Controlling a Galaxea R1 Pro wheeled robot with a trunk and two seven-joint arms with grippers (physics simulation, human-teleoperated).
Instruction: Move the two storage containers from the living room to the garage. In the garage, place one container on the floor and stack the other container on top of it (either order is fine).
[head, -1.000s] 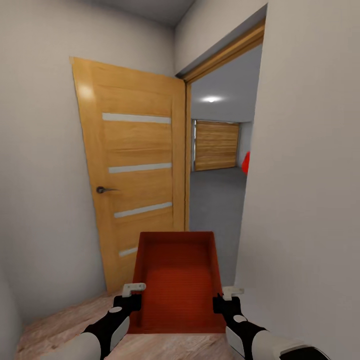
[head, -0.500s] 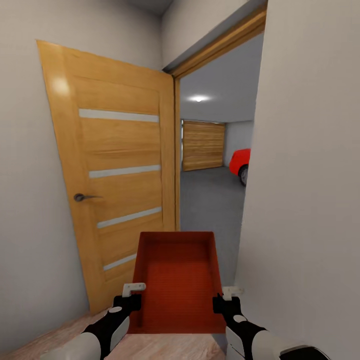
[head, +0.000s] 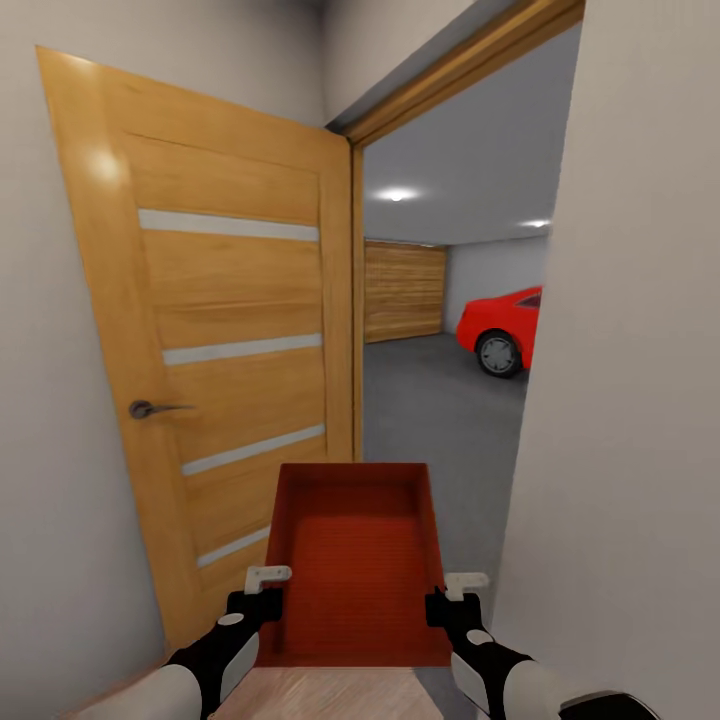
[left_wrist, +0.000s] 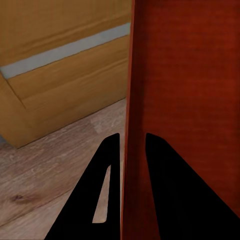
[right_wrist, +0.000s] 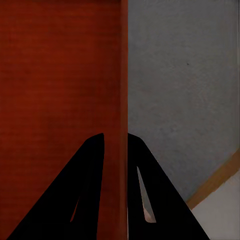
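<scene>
Two pincers, left pincer and right pincer, clamp the smooth red-orange rectangular container's walls.

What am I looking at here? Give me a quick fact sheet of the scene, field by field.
Carried: red bin, open top, nothing visible inside
Left gripper: jaws clamped on the bin's left wall
Right gripper: jaws clamped on its right wall
Place: doorway, wooden door swung open at left
Ahead: garage, grey floor, red car, wood-panelled garage door
</scene>
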